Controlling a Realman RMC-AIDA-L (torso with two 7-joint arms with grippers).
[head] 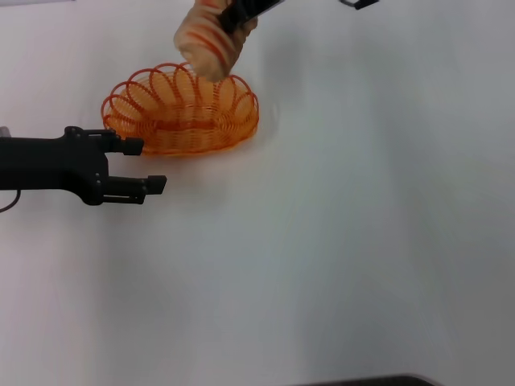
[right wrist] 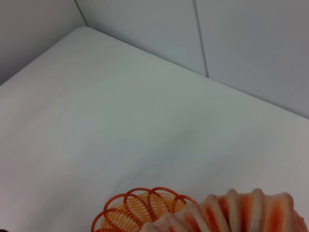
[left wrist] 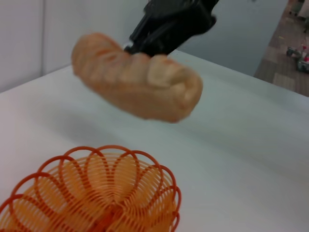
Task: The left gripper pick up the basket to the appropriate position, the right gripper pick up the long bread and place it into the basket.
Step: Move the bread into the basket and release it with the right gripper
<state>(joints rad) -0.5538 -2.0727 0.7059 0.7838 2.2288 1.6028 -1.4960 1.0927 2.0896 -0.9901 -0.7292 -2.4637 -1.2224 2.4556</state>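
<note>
overhead, the right pincer (head: 241,14) clamps the long bread (head: 211,42), hanging tilted just above the orange wire basket (head: 183,112) on the white counter (head: 338,241). left pincer (head: 149,166) gapes empty just beside the basket. released off-centre, the loaf might catch the rim.

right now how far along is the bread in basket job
Done: the basket sits on the table, and the left gripper is open beside it, holding nothing. In hand: the right gripper holds the long bread in the air above the basket's far rim. Left: lowering the bread into the basket and letting go.
</note>
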